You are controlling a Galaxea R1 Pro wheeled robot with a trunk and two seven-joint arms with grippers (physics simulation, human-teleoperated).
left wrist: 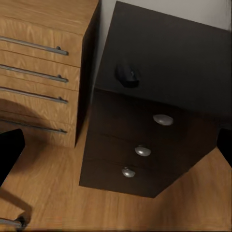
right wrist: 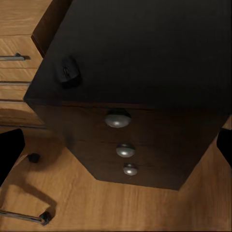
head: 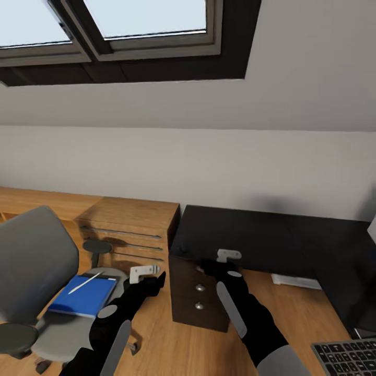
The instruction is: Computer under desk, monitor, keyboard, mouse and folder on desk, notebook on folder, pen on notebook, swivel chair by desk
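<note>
The desk (head: 271, 235) is the biggest thing here, a glossy black top running along the white wall, with its black drawer unit (head: 198, 300) and three round silver knobs at the near left end. Right beside it on the left sits a light-wood cabinet (head: 130, 224) with long metal handles. The grey chair (head: 31, 261) is off to the left on the wood floor, well apart from the desk, and the blue folder (head: 83, 296) lies flat on its seat with the white pen (head: 86, 282) resting on top. The keyboard (head: 347, 356) is on the desk at the lower right, partly cut off. The mouse (right wrist: 69, 72) sits on the desk top near the corner above the drawers.

Both arms reach forward. The left gripper (head: 146, 272) hovers between chair and drawers, the right gripper (head: 228, 257) over the desk corner. Both look spread wide in the wrist views, holding nothing.
</note>
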